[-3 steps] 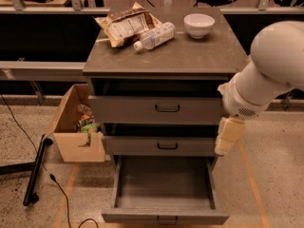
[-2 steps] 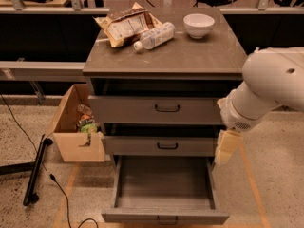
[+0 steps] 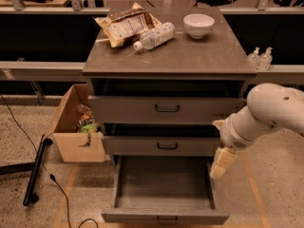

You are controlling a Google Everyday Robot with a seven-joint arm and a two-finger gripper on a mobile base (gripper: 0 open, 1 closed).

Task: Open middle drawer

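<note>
Three drawers logged in the grey-brown cabinet (image 3: 190, 61). Where was the middle drawer (image 3: 137, 145)?
— Centre of frame, looked partly pulled out. Flat matte front, small dark handle (image 3: 167, 146). Top drawer (image 3: 123, 109) sat above it. Bottom drawer (image 3: 164, 189) stood pulled out below, a bare shallow box.

And the gripper (image 3: 222, 163)?
— Right of centre, cream plastic, hanging from a rounded white arm (image 3: 270, 110). It was beside the middle drawer's right end, over the open bottom drawer's corner, apart from the handle. Open or closed: could not tell.

Surroundings?
— On top: white bowl (image 3: 198, 25), clear bottle (image 3: 154, 36) lying down, crinkled snack bag (image 3: 124, 26). Left, on speckled floor: cardboard box (image 3: 76, 139), black pole (image 3: 35, 172).
</note>
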